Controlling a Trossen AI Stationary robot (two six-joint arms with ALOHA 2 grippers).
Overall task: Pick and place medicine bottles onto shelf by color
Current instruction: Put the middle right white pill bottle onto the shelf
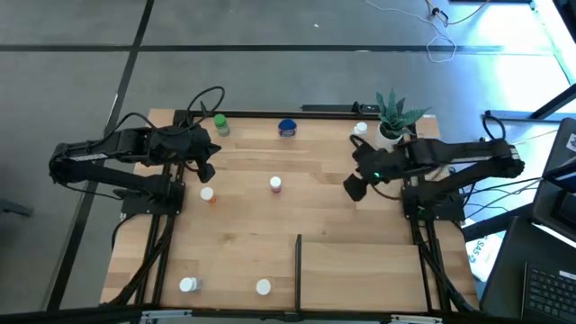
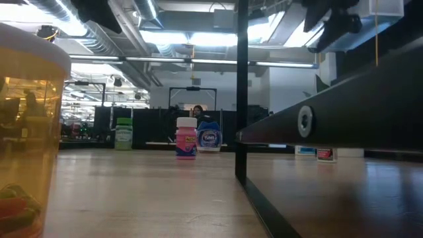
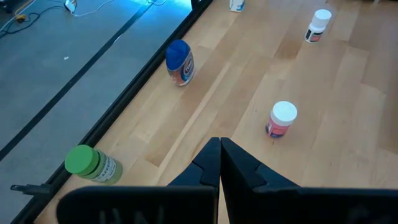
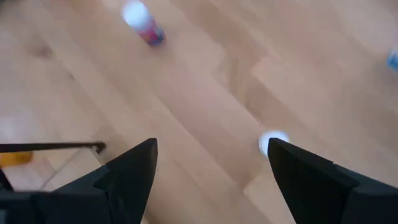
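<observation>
Note that no medicine bottles (image 1: 274, 184) sit on the shelf (image 1: 360, 270); left hand (image 3: 219, 163) closed empty, right hand (image 4: 211, 165) spread empty.

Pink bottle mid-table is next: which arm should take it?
Likely the right: its pincer is open near another white-capped bottle, well to the right of the pink bottle. The left pincer is shut, nearer the orange bottle.
</observation>
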